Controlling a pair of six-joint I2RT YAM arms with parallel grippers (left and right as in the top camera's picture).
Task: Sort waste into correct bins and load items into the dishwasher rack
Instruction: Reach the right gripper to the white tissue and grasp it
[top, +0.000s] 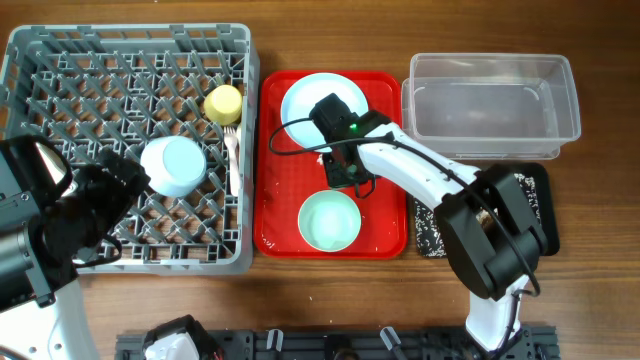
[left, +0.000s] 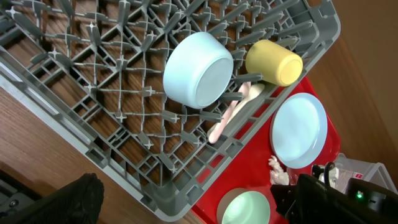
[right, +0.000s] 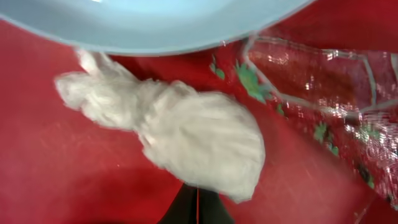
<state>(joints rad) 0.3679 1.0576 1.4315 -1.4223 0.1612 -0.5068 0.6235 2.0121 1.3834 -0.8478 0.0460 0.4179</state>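
2 waste items near R gripper (right: 197, 196). The tissue (right: 186, 134) is directly ahead of the tips, its lower edge meeting them. The wrapper (right: 329, 81) is ahead and off to one side, flat on the red tray (right: 62, 174). Plate (right: 155, 25) rim is just beyond the tissue; can't tell if the tissue's far end touches the rim or tucks under it.

R jaws: together, only a thin slit betw. them in wrist view. Can't tell whether any tissue is pinched. L gripper (top: 125, 180): dark mass over the rack (top: 40, 60), well apart from R; it's open.

Step in hand (judgement): pick the tissue, then carry it to a bin. Tub (top: 490, 95) and black tray (top: 545, 215) both lie back along the R arm, away from the rack. Black tray is speckled w/ what look like rice scraps (top: 430, 222).

To do it well:
- Bite the bulk of the tissue, not the fringe. If only the fringe is caught, open, advance toward the plate, close again.
- Keep tips off the wrapper. Crinkled film that near could snag and ride along, giving a mixed sort.
- Lift straight up before traversing, so the tissue tail clears the rim w/o dragging the plate.
- Tissue is light and soft and may cling on release. Open wide, low over the bin.
- Bin choice isn't evident from the pics. Scraps in the black tray suggest dry waste goes to the tub.
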